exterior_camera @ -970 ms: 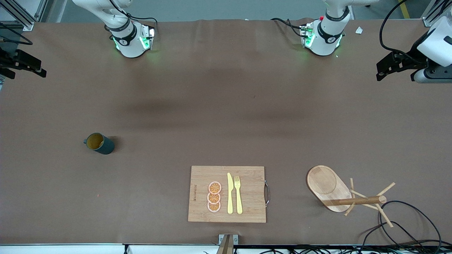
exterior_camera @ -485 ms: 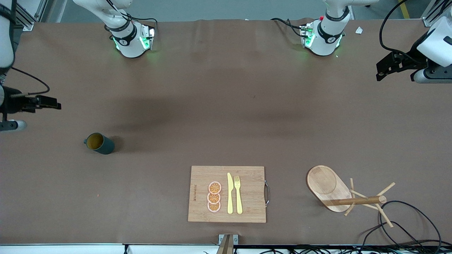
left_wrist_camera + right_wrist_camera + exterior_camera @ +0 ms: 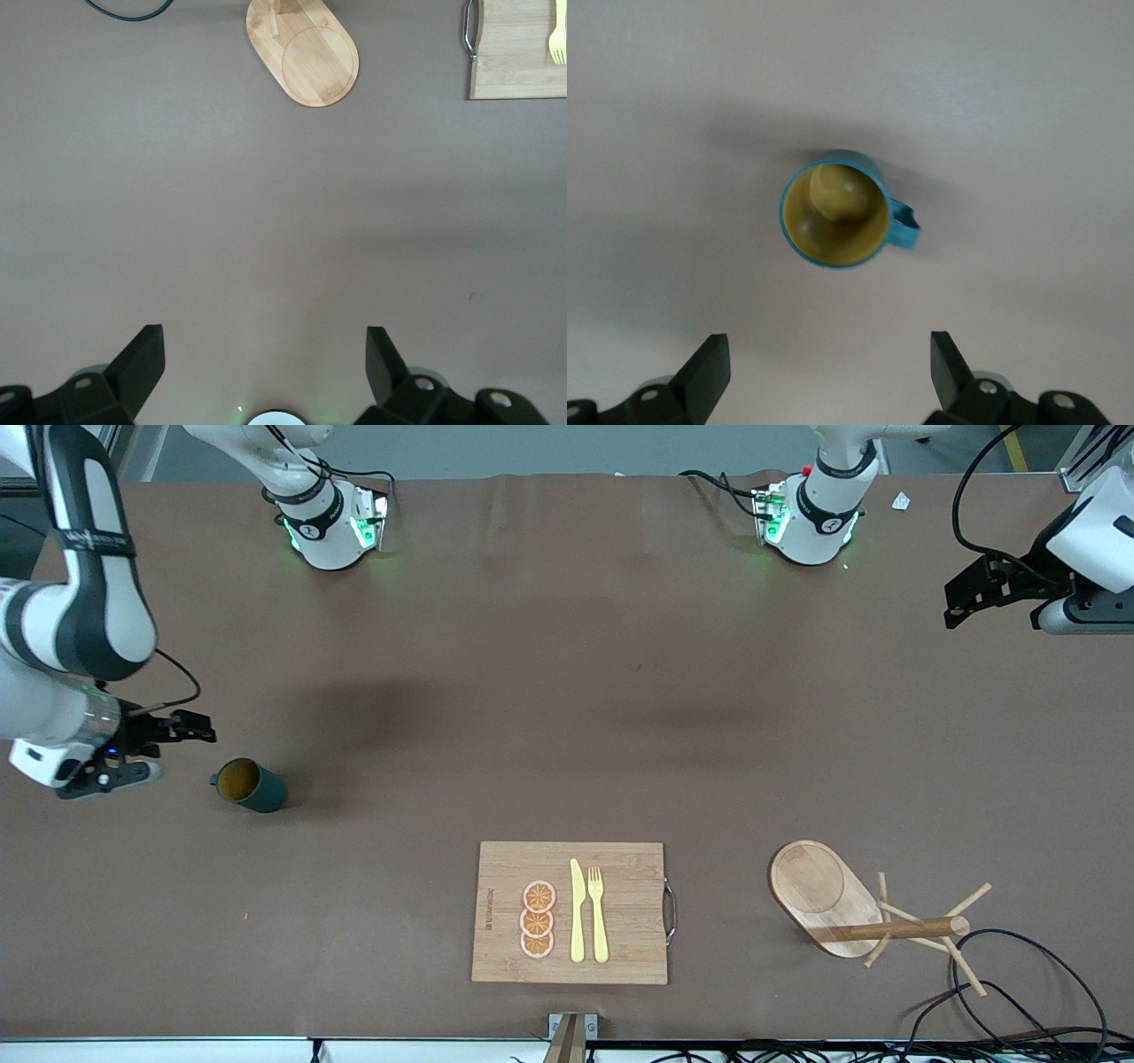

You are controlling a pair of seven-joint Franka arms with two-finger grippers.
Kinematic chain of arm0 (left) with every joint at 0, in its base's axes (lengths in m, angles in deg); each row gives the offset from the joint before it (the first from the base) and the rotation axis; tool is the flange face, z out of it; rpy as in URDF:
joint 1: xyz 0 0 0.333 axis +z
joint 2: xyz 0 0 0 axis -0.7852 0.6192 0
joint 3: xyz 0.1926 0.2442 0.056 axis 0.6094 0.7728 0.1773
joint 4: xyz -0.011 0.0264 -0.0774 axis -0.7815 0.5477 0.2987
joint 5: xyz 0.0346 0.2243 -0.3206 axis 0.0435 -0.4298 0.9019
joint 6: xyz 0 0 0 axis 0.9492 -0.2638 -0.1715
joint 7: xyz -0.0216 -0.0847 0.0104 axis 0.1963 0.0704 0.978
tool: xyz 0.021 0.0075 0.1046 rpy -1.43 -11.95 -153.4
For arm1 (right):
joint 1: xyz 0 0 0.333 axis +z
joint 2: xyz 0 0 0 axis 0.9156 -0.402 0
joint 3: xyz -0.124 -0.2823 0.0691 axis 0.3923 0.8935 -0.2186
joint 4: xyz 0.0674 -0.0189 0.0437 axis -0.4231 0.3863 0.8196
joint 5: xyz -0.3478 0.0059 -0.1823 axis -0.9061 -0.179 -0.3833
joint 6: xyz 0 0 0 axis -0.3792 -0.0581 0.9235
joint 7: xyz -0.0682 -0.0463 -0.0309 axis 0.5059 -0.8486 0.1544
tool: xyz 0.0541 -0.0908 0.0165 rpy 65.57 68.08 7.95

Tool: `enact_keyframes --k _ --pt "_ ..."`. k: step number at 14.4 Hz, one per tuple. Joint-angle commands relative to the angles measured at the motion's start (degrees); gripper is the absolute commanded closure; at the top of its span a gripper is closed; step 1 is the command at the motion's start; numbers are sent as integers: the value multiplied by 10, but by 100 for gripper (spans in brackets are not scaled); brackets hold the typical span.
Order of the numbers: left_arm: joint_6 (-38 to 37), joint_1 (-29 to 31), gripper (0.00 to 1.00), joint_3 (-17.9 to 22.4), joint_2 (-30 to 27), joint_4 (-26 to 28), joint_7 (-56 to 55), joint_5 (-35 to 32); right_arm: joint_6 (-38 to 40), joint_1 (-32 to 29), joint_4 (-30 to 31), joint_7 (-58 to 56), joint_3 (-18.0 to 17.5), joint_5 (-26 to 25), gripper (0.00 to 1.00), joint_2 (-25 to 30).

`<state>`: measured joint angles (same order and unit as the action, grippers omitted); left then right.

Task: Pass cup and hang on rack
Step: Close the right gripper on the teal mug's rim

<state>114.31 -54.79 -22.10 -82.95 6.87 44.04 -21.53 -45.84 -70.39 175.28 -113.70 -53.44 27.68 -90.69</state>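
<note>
The table [image 3: 567, 691] carries a bamboo cutting board [image 3: 620, 868] at 6 o'clock, the rack [image 3: 824, 890] (upright) at 4, the cup [image 3: 251, 785] at 9. The right gripper [image 3: 173, 744] hovers beside the cup, 2 fingers released; the left gripper [image 3: 961, 598] waits at 2, spread.

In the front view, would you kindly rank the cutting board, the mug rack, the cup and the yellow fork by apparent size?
1. Cutting board, clearly largest.
2. Rack, counting base, post and pegs.
3. Cup and fork: unsure; the fork is longer, the cup bulkier.
</note>
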Motion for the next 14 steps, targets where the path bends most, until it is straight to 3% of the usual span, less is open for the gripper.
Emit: enact_keyframes --k 1,5,14 --pt "-7 -2 0 -1 6 -13 7 -11 -30 16 6 -36 -1 -1 0 -22" --pt "-7 -1 0 -2 6 -10 11 -11 -93 12 2 -169 -2 -1 0 -71" --pt "-7 0 0 -1 6 -13 11 -11 -123 2 -41 -238 -2 0 2 -133"
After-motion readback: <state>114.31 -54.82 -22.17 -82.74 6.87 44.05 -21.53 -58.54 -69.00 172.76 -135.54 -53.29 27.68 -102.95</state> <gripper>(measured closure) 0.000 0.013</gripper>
